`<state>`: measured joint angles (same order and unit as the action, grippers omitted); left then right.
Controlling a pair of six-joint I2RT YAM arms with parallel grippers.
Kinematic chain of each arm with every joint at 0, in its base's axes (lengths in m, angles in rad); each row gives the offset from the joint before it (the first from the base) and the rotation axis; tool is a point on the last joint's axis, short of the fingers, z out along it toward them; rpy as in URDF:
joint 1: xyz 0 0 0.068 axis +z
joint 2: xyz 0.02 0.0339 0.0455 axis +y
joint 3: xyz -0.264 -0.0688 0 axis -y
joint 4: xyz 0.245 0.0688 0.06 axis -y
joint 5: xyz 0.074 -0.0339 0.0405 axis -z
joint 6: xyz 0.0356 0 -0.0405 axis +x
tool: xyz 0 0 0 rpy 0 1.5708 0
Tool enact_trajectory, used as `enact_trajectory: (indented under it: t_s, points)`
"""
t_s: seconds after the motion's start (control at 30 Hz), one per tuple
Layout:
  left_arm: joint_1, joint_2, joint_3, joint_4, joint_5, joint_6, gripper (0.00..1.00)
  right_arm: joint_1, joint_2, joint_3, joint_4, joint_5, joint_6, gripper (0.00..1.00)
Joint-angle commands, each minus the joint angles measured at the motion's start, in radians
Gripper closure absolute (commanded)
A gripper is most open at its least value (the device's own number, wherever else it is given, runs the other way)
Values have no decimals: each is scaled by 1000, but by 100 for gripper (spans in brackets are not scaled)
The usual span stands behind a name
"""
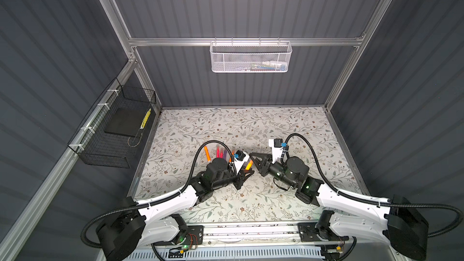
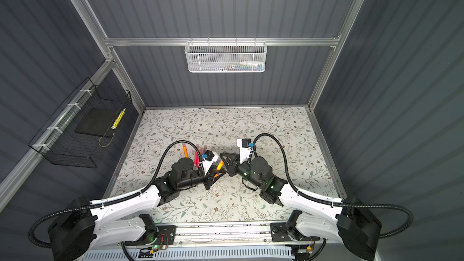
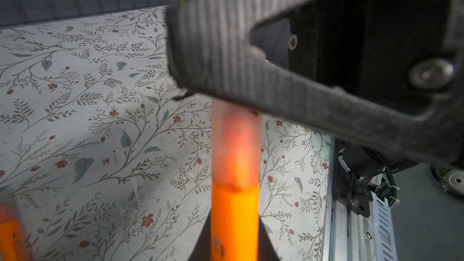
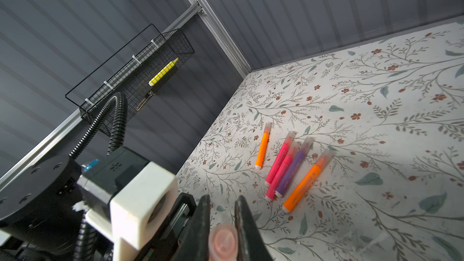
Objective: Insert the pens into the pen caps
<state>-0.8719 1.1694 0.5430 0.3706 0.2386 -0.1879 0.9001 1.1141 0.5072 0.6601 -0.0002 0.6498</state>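
My left gripper [image 3: 234, 243] is shut on an orange pen [image 3: 234, 222] held above the floral table, seen in both top views [image 1: 249, 164] [image 2: 220, 164]. A translucent pinkish pen cap [image 3: 234, 146] covers the pen's tip. My right gripper [image 4: 223, 200] is shut on that cap [image 4: 223, 243], meeting the left gripper [image 1: 247, 171] at mid-table. The right gripper's fingers [image 3: 226, 46] hide the cap's far end in the left wrist view. Several other pens lie side by side behind the left arm, all with caps on: orange [image 4: 262, 150], pink [image 4: 278, 161], pink [image 4: 281, 175], purple [image 4: 293, 169], orange [image 4: 305, 182].
A black wire basket [image 1: 118, 131] with a yellow marker [image 4: 163, 72] hangs on the left wall. A white mesh basket [image 1: 249, 57] hangs on the back wall. An aluminium rail [image 1: 251, 229] runs along the table's front edge between the arm bases.
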Motion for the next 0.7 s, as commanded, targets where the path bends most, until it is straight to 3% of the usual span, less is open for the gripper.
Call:
enact_trajectory:
  t_s: [0.0, 0.17, 0.57, 0.67]
  points:
    - [63, -13, 85, 33, -87, -16, 100, 32, 35, -40, 13, -109, -8, 100]
    - [189, -21, 142, 65, 10, -54, 100, 76, 44, -76, 78, -129, -4, 100]
    - [252, 12, 272, 45, 51, -32, 100, 160, 106, -128, 201, -153, -32, 100]
    - [254, -1, 277, 44, 18, -9, 100, 180, 123, -123, 190, -127, -28, 100]
